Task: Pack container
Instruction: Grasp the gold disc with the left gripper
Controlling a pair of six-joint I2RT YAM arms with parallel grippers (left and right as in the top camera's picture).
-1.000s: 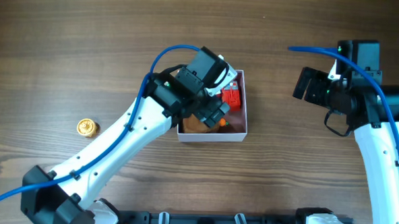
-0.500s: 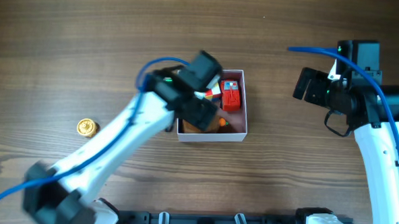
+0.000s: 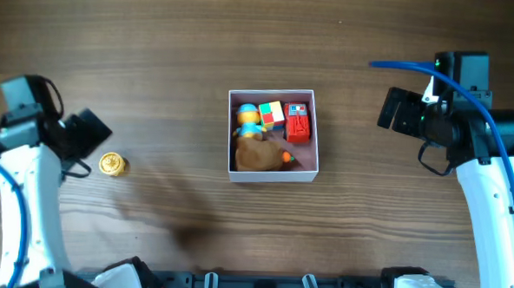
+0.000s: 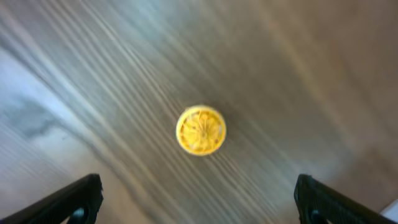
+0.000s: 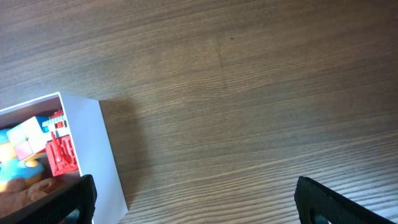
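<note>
Since the container [image 3: 273, 175] is seated at the centre of the table [image 3: 157, 35] on thin white walls, it is judged light and easily crushed; grasping is advised at one wall's rim. The left gripper [image 4: 198, 194] and right gripper [image 5: 196, 194] are held spread and empty.

Brown wood-grain desk [image 3: 157, 44], streaks running from nine to three o'clock. Carries a square white-walled container [image 3: 273, 174] at the centre, sitting flat with its open top up. Also carries a small round yellow disc [image 3: 112, 164] far out toward nine o'clock, well apart from the container, lying flat on bare wood, spoke-like pattern on its face.
</note>
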